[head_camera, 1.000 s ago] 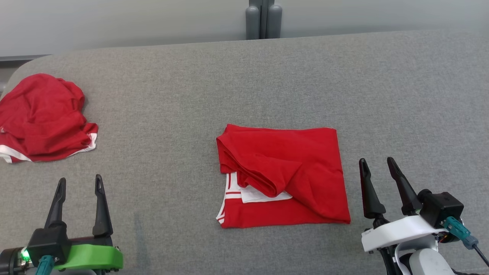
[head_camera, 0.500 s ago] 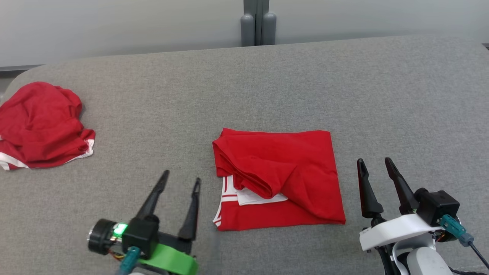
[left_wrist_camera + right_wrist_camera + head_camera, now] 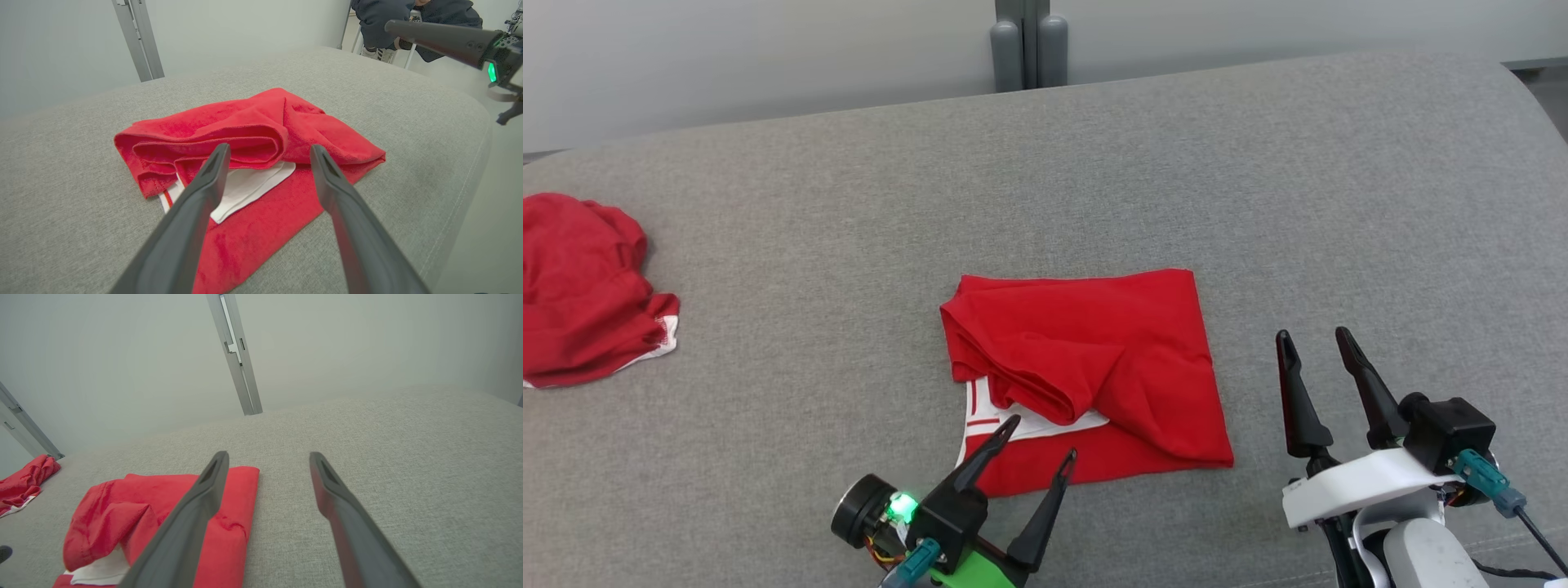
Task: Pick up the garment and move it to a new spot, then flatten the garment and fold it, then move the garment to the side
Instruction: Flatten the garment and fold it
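Observation:
A folded red garment (image 3: 1094, 343) with white trim lies in the middle of the grey padded surface (image 3: 849, 204). My left gripper (image 3: 1041, 437) is open at the garment's near left corner, with its fingertips over the front edge. In the left wrist view the garment (image 3: 245, 126) lies just beyond the left gripper (image 3: 270, 148), a white patch showing between the fingers. My right gripper (image 3: 1312, 335) stands open to the right of the garment, apart from it. The right wrist view has the right gripper (image 3: 268, 455) empty beside the garment's right edge (image 3: 135, 498).
A second red garment (image 3: 580, 286), crumpled, lies at the far left of the surface and shows again in the right wrist view (image 3: 24, 482). A grey post (image 3: 1029, 41) stands behind the surface. A seated person (image 3: 408, 12) is beyond its right end.
My left gripper has swung right from the lower left to the garment's near left corner. The camera has turned, shifting the scene left. The right gripper has stayed put.

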